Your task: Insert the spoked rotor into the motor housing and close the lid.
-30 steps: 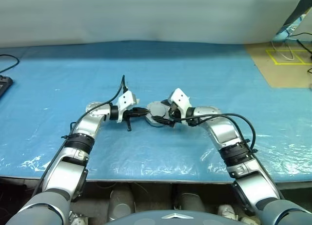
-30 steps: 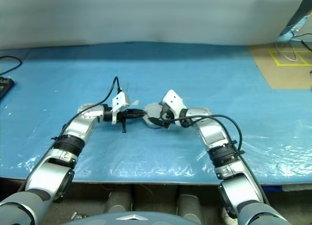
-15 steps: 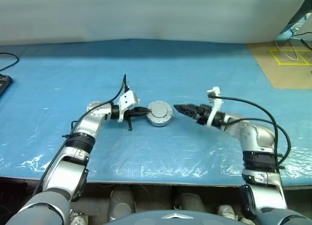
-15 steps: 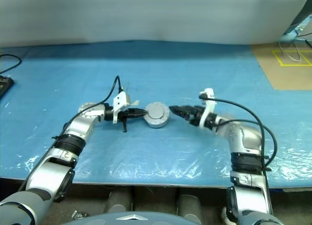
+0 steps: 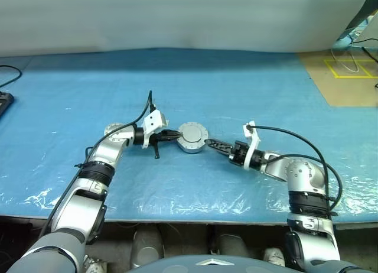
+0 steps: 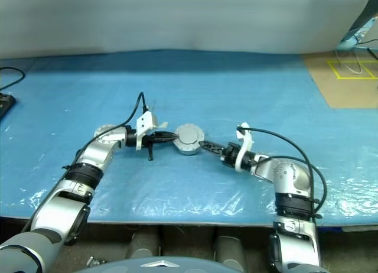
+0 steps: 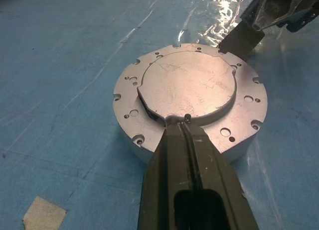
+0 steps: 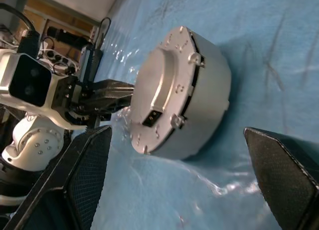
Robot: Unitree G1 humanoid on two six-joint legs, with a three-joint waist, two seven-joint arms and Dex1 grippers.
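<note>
A blue plastic-covered table [image 5: 248, 90] fills the scene. Near its middle sits the motor housing [image 5: 194, 137], a short round silver-grey cup, with the lid [image 7: 187, 85] seated flat on top, smooth grey face up and small holes around its rim. The spoked rotor is hidden.

The left hand [image 5: 172, 135] reaches in from the nine o'clock side. Its black fingers are pressed together, and in the left wrist view their tip rests on the lid's edge.

The right hand [image 5: 214, 145] comes in from about four o'clock, pointing at the housing. Its two black fingers [image 8: 82, 170] are spread wide apart with nothing between them; one fingertip lies just beside the housing's wall, and whether it touches cannot be told.

A small tan paper scrap [image 7: 44, 216] lies on the table near the left hand. A black cable [image 5: 10, 79] trails at the table's ten o'clock edge.
</note>
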